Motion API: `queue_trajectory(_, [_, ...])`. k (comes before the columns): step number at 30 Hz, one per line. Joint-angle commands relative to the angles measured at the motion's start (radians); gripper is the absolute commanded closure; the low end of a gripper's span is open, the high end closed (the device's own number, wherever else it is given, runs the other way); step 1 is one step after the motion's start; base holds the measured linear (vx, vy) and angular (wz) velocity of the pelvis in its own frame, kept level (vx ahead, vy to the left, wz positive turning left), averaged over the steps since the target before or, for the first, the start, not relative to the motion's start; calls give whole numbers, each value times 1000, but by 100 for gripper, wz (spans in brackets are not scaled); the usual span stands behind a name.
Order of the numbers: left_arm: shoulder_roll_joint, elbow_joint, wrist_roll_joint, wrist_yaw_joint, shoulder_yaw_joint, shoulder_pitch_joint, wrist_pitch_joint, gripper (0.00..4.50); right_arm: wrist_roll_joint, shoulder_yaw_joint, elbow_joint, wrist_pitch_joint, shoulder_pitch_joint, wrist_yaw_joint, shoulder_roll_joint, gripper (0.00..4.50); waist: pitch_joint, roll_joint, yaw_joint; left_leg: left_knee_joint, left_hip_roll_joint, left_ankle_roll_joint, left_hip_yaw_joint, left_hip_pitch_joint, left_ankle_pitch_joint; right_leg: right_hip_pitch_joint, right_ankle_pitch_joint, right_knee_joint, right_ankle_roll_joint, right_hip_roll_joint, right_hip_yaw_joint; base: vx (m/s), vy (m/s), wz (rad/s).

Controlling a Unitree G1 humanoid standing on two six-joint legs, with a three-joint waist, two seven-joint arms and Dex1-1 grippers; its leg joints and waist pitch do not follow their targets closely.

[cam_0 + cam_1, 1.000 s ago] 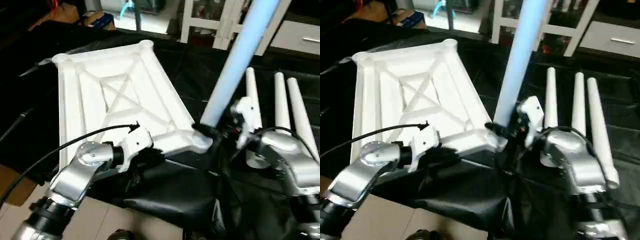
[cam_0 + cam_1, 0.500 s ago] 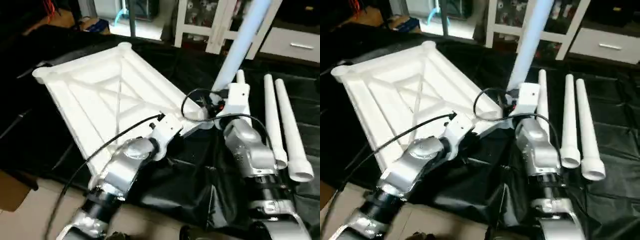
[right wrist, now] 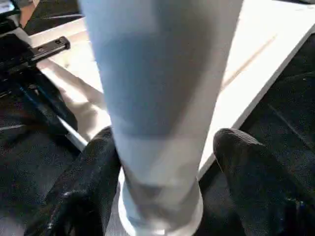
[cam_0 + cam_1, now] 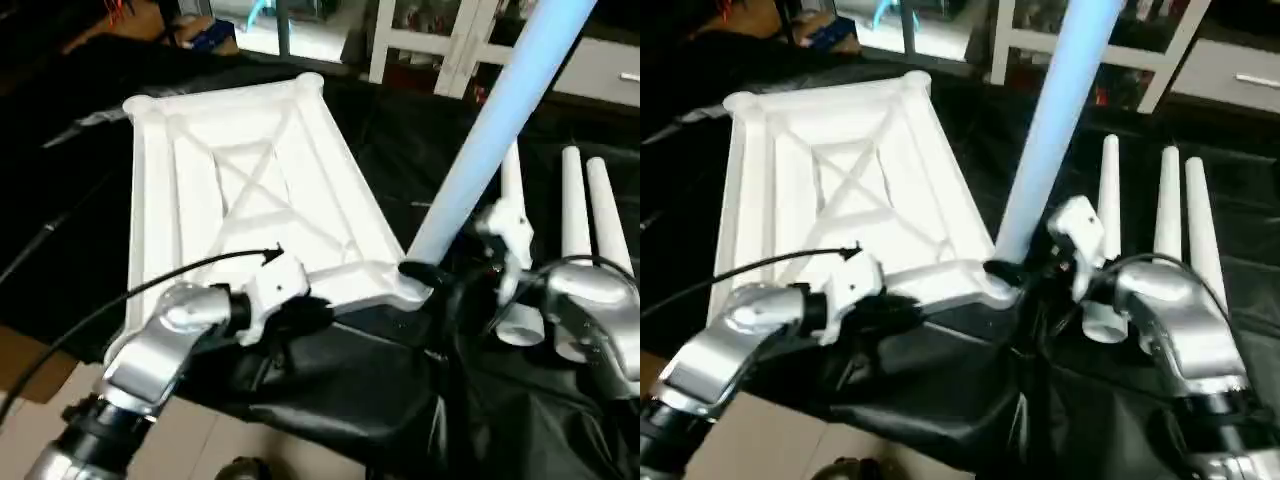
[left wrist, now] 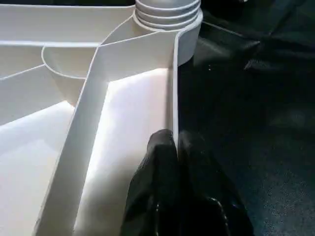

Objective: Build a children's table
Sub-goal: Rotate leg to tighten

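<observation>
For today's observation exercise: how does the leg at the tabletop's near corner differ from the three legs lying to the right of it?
The corner leg stands upright, its foot at the tabletop's corner socket; the three spare legs lie flat, side by side, on the black cloth. The right gripper has its fingers on either side of the corner leg; nothing touches the spare legs. All four are long white tubes.

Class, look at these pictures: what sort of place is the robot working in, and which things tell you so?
Probably an indoor workshop or lab room. A work table draped in black cloth holds the white tabletop and spare tube legs, with white shelving behind and a cardboard box on the floor.
</observation>
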Motion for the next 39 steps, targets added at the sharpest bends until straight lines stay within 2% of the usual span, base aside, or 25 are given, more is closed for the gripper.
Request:
queue_trajectory(1, [19, 27, 9, -28, -21, 27, 8, 450, 0, -26, 2, -14, 3, 9, -21, 135, -63, -3, 3, -53, 33, 147, -9, 10, -86, 67, -54, -39, -300, -37, 32, 0, 0, 0])
queue_trajectory(3, [16, 23, 4, -30, -23, 25, 11, 450, 27, -21, -1, 18, 4, 20, -22, 135, -61, -3, 0, -55, 33, 124, -9, 13, -120, 65, -104, -45, -289, -36, 33, 0, 0, 0])
queue_trajectory(5, [15, 19, 1, -33, -25, 24, 13, 450, 35, -15, -3, 29, 4, 20, -18, 162, -63, -3, 1, -55, 33, 119, -8, 15, -115, 65, -95, -43, -287, -35, 34, 0, 0, 0])
queue_trajectory(7, [13, 16, -3, -37, -27, 23, 12, 450, 43, -11, -9, 43, 7, 24, -9, 162, -64, -2, 1, -53, 32, 123, -9, 14, -99, 65, -69, -40, -292, -34, 34, 0, 0, 0])
queue_trajectory(9, [12, 14, -8, -42, -31, 24, 11, 450, 46, -8, -6, 43, 10, 22, 14, 198, -65, -2, 1, -51, 32, 131, -8, 12, -78, 65, -37, -36, -298, -34, 34, 0, 0, 0])
queue_trajectory(11, [13, 13, -10, -44, -33, 24, 10, 450, 47, -9, -1, 37, 10, 16, 27, 198, -67, -2, 2, -50, 31, 136, -9, 13, -69, 66, -23, -34, -302, -34, 33, 0, 0, 0])
queue_trajectory(14, [16, 10, -12, -47, -36, 27, 9, 450, 58, -24, 10, 33, 7, -13, 52, 236, -67, 0, 4, -50, 32, 140, -9, 14, -57, 65, -10, -33, -307, -33, 33, 0, 0, 0])
queue_trajectory(17, [6, 6, -8, -34, -40, 28, 14, 450, 42, -36, 32, 40, 0, -82, 78, 250, -65, 0, 1, -52, 31, 128, -9, 12, -86, 66, -50, -37, -301, -35, 33, 0, 0, 0])
queue_trajectory(21, [-17, 3, -4, -7, -42, 24, 28, 450, 22, -32, 39, 59, 1, -132, 100, 255, -57, 0, -3, -59, 32, 77, -10, 13, -174, 62, -183, -51, -267, -36, 35, 0, 0, 0])
queue_trajectory(24, [-62, 5, 8, 41, -50, 14, 55, 450, -5, -19, 37, 83, 8, -186, 140, 256, -56, -3, -6, -61, 30, 55, -11, 10, -191, 62, -231, -57, -239, -35, 35, 0, 0, 0])
queue_trajectory(26, [-142, 37, 47, 136, -69, -18, 82, 450, -45, -16, 73, 107, -6, -333, 230, 257, -55, -3, -6, -63, 30, 41, -13, 11, -198, 58, -266, -62, -222, -35, 35, 0, 0, 0])
queue_trajectory(27, [-142, 37, 47, 136, -69, -18, 82, 450, -45, -16, 73, 107, -6, -333, 230, 257, -55, -3, -8, -64, 27, 31, -13, 11, -204, 56, -290, -64, -210, -35, 35, 0, 0, 0])
queue_trajectory(29, [-243, 94, 88, 262, -74, -68, 118, 450, -96, -40, 149, 104, -45, -548, 341, 257, -54, -5, -9, -65, 26, 27, -13, 10, -219, 54, -319, -68, -191, -34, 35, 0, 0, 0])
queue_trajectory(30, [-249, 97, 90, 269, -73, -70, 120, 450, -98, -42, 153, 103, -48, -559, 347, 257, -46, -1, -13, -69, 24, 8, -13, 14, -255, 43, -390, -79, -171, -32, 33, 0, 0, 0])
queue_trajectory(31, [-293, 124, 104, 325, -70, -93, 137, 450, -117, -58, 189, 95, -67, -650, 390, 257, -51, -5, -14, -67, 23, -5, -16, 13, -256, 47, -408, -76, -164, -35, 33, 0, 0, 0])
queue_trajectory(32, [-354, 158, 118, 399, -64, -120, 149, 450, -124, -74, 231, 76, -90, -737, 444, 257, -57, -7, -12, -68, 22, -9, -18, 13, -238, 52, -392, -76, -153, -37, 33, 0, 0, 0])
queue_trajectory(33, [-404, 182, 125, 441, -62, -142, 162, 450, -128, -90, 266, 61, -112, -801, 493, 257, -54, -5, -14, -68, 22, -5, -14, 17, -246, 42, -378, -81, -152, -32, 34, 0, 0, 0])
queue_trajectory(34, [-421, 190, 126, 447, -65, -150, 159, 450, -125, -95, 282, 51, -123, -816, 512, 258, -54, -5, -15, -69, 20, -5, -16, 14, -261, 45, -391, -81, -145, -33, 32, 0, 0, 0])
queue_trajectory(37, [-449, 198, 126, 438, -73, -164, 151, 450, -129, -99, 330, 18, -164, -838, 559, 258, -58, -4, -15, -70, 19, 9, -17, 8, -247, 48, -344, -79, -138, -31, 30, 0, 0, 0])
queue_trajectory(39, [-414, 181, 117, 394, -72, -151, 136, 450, -136, -84, 323, -2, -171, -785, 540, 258, -60, -5, -16, -68, 19, 22, -16, 7, -234, 51, -292, -75, -146, -31, 30, 0, 0, 0])
